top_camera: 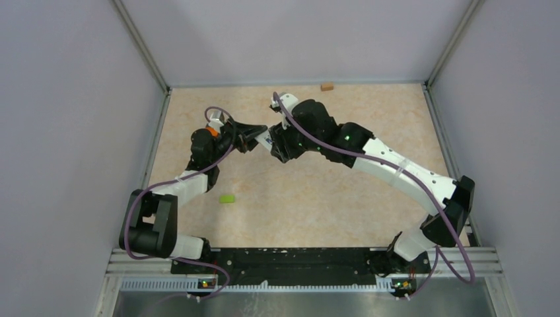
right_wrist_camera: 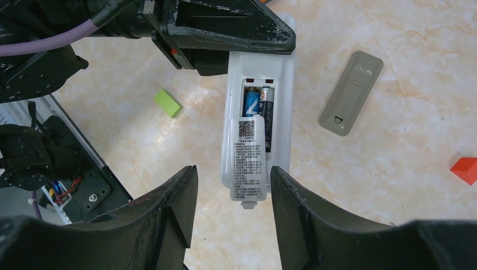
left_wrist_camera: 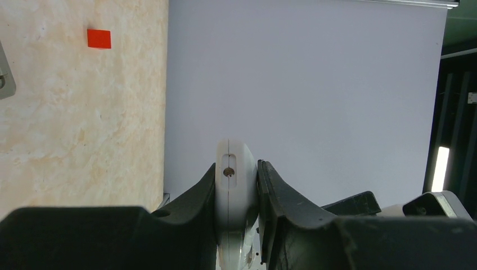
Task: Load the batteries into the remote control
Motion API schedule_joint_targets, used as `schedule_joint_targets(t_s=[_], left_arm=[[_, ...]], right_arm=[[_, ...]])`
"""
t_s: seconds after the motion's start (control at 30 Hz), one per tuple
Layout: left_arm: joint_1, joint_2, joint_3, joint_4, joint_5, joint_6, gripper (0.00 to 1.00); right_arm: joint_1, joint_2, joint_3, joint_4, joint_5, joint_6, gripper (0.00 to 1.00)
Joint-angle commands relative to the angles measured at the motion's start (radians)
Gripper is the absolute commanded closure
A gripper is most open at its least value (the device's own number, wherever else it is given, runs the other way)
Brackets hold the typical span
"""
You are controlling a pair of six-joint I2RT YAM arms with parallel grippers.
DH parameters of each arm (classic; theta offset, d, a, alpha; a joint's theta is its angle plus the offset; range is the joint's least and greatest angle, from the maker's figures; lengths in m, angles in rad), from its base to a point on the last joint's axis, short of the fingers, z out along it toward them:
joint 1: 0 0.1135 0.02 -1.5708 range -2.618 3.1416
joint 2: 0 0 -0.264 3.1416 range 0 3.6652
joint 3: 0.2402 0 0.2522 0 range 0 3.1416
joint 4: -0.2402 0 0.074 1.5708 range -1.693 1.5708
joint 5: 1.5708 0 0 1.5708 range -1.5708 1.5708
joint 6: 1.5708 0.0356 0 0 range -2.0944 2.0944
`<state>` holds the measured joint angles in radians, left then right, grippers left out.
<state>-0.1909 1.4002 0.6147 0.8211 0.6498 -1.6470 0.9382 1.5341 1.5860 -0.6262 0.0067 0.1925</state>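
Observation:
A white remote (right_wrist_camera: 281,112) is held back-side up above the table, its battery bay open. A blue battery (right_wrist_camera: 250,104) and a dark battery (right_wrist_camera: 266,121) lie side by side in the bay. A white labelled cover (right_wrist_camera: 247,160) lies over the lower part of the bay, sticking out past the remote's end. My left gripper (left_wrist_camera: 236,169) is shut on the remote (left_wrist_camera: 230,185) and also shows in the right wrist view (right_wrist_camera: 225,31). My right gripper (right_wrist_camera: 233,171) is open, its fingers either side of the cover's end. Both grippers meet in the top view (top_camera: 261,140).
A grey remote-shaped piece (right_wrist_camera: 350,93) lies on the table to the right. A green block (right_wrist_camera: 169,103) lies to the left, also in the top view (top_camera: 227,198). A red wedge (right_wrist_camera: 466,169) sits at the right edge. A brown block (top_camera: 326,86) sits by the back wall.

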Motion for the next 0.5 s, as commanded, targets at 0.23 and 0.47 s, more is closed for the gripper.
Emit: schedule_joint_targets(t_s=[0.23,0.47], left_arm=[[0.001,-0.006,-0.009,0.033,0.008,0.0,1.0],[0.001,-0.008,-0.01,0.036,0.009,0.002,1.0]], right_arm=[[0.025,0.029,0.058,-0.015,0.088,-0.042,0.49],[0.028,0.04,0.057,-0.011,0.072,-0.04,0.54]])
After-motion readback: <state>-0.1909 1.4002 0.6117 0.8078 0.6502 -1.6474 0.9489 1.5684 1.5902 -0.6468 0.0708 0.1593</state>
